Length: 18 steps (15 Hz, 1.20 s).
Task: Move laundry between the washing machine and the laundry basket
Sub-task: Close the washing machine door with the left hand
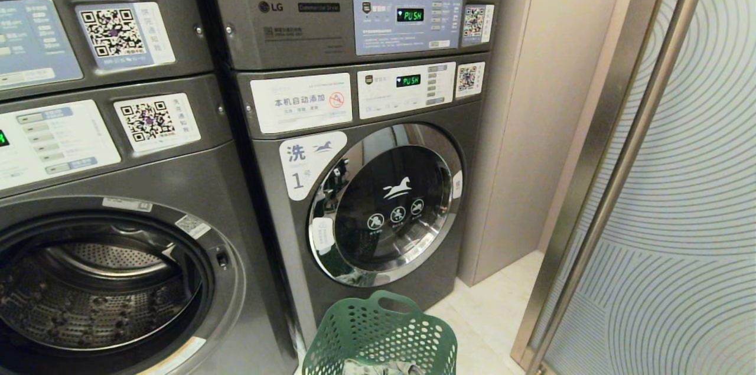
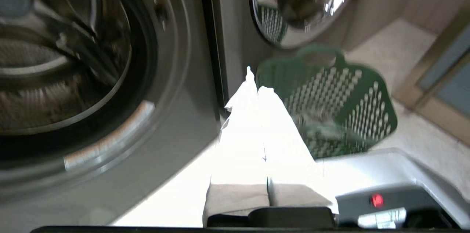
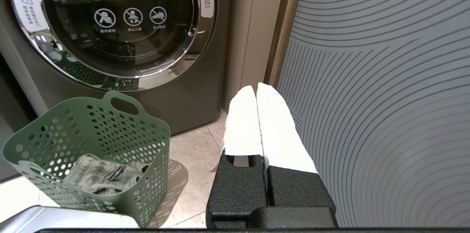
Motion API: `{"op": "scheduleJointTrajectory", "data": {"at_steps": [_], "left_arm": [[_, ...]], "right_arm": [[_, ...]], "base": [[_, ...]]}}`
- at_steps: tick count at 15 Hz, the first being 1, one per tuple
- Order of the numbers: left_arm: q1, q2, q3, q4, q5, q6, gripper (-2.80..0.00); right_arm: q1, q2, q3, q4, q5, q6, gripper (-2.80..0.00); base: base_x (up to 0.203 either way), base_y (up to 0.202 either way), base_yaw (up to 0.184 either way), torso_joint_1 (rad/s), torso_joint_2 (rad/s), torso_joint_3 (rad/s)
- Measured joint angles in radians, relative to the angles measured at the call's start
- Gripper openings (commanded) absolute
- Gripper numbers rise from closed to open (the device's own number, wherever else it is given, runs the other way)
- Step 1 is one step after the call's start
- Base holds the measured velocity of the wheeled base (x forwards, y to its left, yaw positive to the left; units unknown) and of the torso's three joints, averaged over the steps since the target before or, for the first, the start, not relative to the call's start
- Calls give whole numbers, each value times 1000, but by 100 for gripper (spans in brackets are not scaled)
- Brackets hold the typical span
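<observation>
The left washing machine [image 1: 118, 186] stands with its door open, and its steel drum [image 1: 88, 280] looks empty. The green perforated laundry basket [image 1: 384, 333] sits on the floor in front of the right-hand washing machine [image 1: 384, 204], whose round door is closed. A crumpled patterned garment [image 3: 99, 178] lies in the basket. My left gripper [image 2: 257, 80] hangs low between the open drum [image 2: 55, 71] and the basket [image 2: 330, 93], shut with nothing in it. My right gripper [image 3: 256, 88] is shut and empty, to the right of the basket [image 3: 91, 145]. Neither gripper shows in the head view.
A striped glass door with a metal frame [image 1: 679, 215] closes off the right side. A beige wall panel [image 1: 520, 127] stands beside the right machine. My grey base [image 2: 389, 174] shows below the left gripper. Pale floor tiles [image 3: 191, 174] surround the basket.
</observation>
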Motion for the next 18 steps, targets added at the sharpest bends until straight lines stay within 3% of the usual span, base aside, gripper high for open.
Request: {"op": "scheduleJointTrajectory", "data": {"at_steps": [4,6,10,18], "left_arm": [[66,-75,19,32,-29,97,-280],[77,-179,17,82,-30,108,-280],[82,-310,0,133,-28,86,-280],[83,-341,4,128,25,39,-280]], "right_arm": [[0,0,0,0,0,0,-280],[0,0,0,0,0,0,-280],[0,0,0,0,0,1,-280],[0,0,0,0,0,1,-280]], "base": [[0,0,0,0,0,0],[0,0,0,0,0,0],[0,0,0,0,0,0],[0,0,0,0,0,0]]}}
